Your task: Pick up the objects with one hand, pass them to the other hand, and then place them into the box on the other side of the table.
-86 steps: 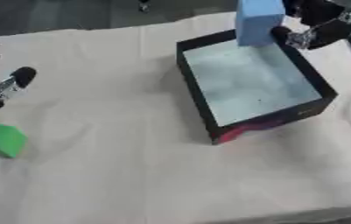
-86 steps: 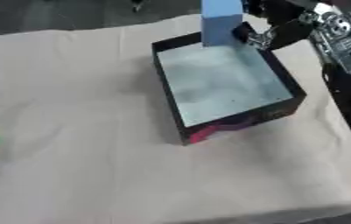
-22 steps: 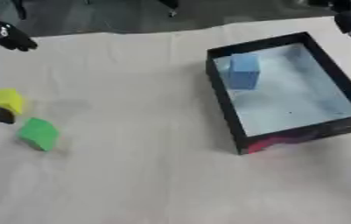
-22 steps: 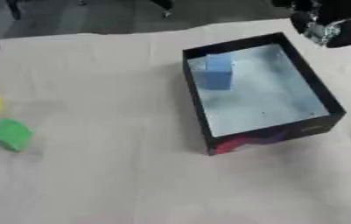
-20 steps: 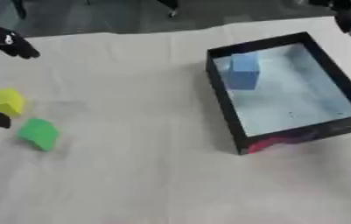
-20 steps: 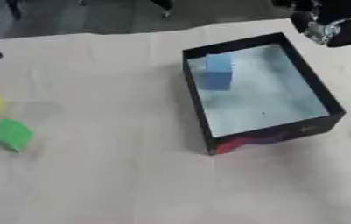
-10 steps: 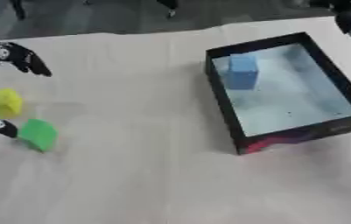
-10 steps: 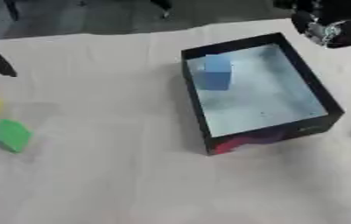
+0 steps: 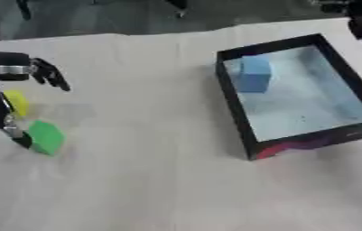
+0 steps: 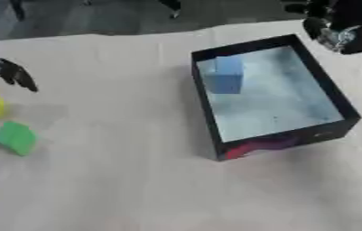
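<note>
Blue block (image 9: 254, 73) lies in black box (image 9: 350, 85), far right; left hand (image 9: 10, 90), fingers spread, empty, straddles yellow block (image 9: 16, 103) beside green block (image 9: 45, 137), pick pending; right hand (image 10: 343, 25) far right, fingers unreadable.

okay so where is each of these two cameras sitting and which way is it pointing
Left eye view: in the robot's head, looking down at the cloth-covered table; the left hand shows spread over the yellow block and green block.
Right eye view: beside it, same downward aim; the right hand shows at top right.
Both share the black box holding the blue block.
</note>
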Controlling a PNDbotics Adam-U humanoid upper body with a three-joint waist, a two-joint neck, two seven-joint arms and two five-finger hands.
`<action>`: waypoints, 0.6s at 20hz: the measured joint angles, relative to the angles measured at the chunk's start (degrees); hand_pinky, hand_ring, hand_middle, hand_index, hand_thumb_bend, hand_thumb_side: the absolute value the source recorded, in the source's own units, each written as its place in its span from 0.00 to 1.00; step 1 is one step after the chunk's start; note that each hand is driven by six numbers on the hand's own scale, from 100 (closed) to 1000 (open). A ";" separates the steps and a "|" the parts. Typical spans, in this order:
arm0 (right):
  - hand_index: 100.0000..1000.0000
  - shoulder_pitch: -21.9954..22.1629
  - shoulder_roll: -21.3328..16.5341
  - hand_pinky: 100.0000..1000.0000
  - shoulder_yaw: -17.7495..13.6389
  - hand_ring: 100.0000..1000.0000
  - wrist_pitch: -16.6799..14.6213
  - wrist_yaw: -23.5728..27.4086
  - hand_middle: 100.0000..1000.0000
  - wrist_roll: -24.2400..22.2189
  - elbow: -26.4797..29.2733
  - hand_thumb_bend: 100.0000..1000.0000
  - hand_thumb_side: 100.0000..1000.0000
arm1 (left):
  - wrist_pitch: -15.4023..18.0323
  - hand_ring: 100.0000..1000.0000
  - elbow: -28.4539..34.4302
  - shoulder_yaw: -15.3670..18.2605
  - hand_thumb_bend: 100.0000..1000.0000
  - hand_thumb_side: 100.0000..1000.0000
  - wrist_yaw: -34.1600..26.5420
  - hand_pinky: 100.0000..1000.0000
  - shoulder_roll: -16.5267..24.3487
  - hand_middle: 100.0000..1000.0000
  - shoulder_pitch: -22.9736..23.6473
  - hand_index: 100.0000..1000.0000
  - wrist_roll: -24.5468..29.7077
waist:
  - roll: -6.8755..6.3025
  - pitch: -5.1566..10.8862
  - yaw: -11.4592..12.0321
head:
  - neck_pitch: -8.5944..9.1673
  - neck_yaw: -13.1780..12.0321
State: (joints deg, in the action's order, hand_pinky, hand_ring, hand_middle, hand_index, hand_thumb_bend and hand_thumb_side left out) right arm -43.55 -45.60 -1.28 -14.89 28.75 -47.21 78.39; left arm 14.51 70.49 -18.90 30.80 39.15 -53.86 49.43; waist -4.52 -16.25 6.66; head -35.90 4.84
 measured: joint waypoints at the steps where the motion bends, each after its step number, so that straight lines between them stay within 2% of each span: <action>1: 1.00 0.14 0.01 1.00 0.00 1.00 -0.08 -0.20 0.93 -0.08 0.00 0.00 0.00 | 0.28 0.86 -0.79 0.00 0.80 0.00 1.19 0.83 -0.24 0.78 -0.13 0.81 -0.28 | 0.00 0.00 -0.01 | 0.06 -0.12; 12: 1.00 0.64 0.93 1.00 0.01 1.00 -0.78 -1.79 0.91 -0.75 -0.30 0.00 0.00 | 4.77 0.86 -9.06 1.37 0.74 0.00 10.76 0.83 -3.04 0.77 -1.11 0.80 -4.77 | 0.02 0.00 -0.08 | 0.32 -1.37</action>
State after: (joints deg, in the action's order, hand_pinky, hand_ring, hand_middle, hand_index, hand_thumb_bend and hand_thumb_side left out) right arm -42.91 -44.67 -1.27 -15.67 26.95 -47.97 78.09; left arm 19.28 61.43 -17.53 41.56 36.11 -54.97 44.66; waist -4.50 -16.25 6.58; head -35.59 3.47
